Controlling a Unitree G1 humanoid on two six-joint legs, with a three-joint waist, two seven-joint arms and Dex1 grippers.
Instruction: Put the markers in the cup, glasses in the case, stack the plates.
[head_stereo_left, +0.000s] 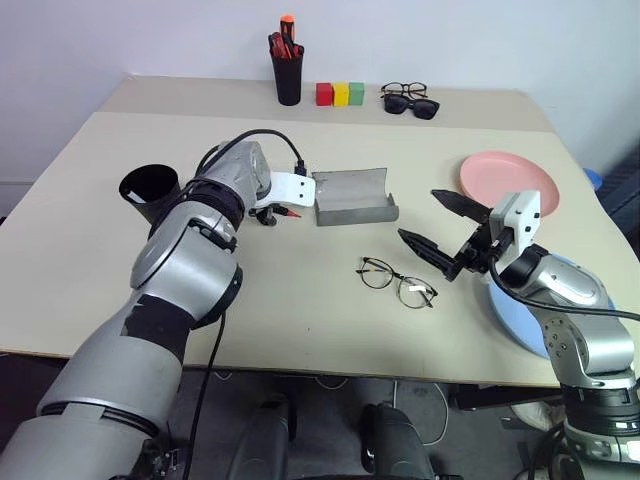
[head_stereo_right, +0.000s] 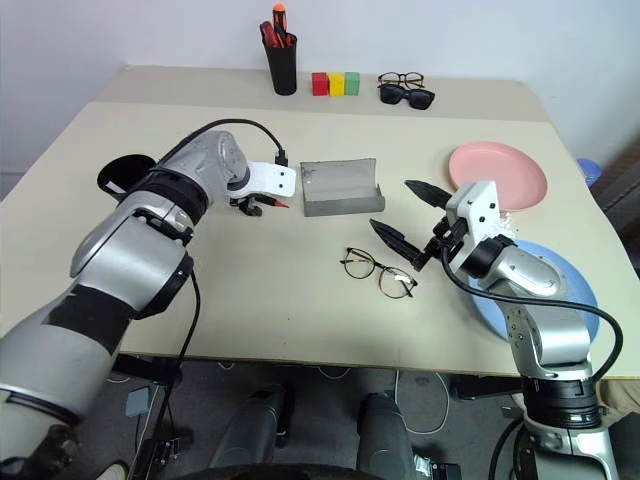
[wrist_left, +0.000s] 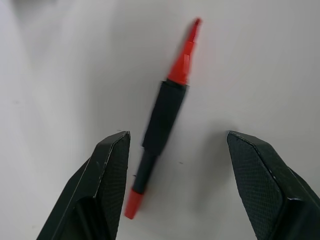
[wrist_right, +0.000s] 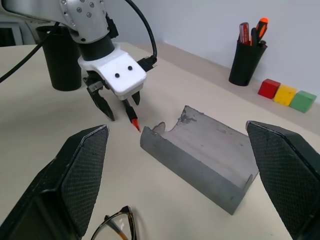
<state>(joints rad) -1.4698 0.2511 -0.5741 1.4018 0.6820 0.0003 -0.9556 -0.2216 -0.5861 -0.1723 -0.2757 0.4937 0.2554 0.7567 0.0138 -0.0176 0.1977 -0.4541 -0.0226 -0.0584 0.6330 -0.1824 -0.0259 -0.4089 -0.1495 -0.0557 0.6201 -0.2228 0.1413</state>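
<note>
I see the beige table (head_stereo_left: 300, 330) filling most of the head view. At the right edge the light blue plate (head_stereo_left: 570, 330) lies under my right arm, and above it, upper right, the pink plate (head_stereo_left: 508, 180) lies apart from it, not stacked. The grey case (head_stereo_left: 352, 196) sits open just above centre, empty. The black cup (head_stereo_left: 150, 190) stands at the left, partly behind my left arm.

My left gripper (wrist_right: 116, 106) points down at the table just left of the case, fingers spread and holding nothing, with the red marker (wrist_left: 162, 117) lying flat on the table between them in the wrist view, touching neither finger as far as I can tell. My right gripper (head_stereo_left: 436, 228) hovers right of centre, fingers wide apart and empty.

The glasses (head_stereo_left: 397, 282) lie on the table just below centre, near the right gripper's lower finger.

Along the top edge stand a black pen pot (head_stereo_left: 287, 75), three coloured blocks (head_stereo_left: 340, 94) and two more pairs of glasses (head_stereo_left: 408, 98).
</note>
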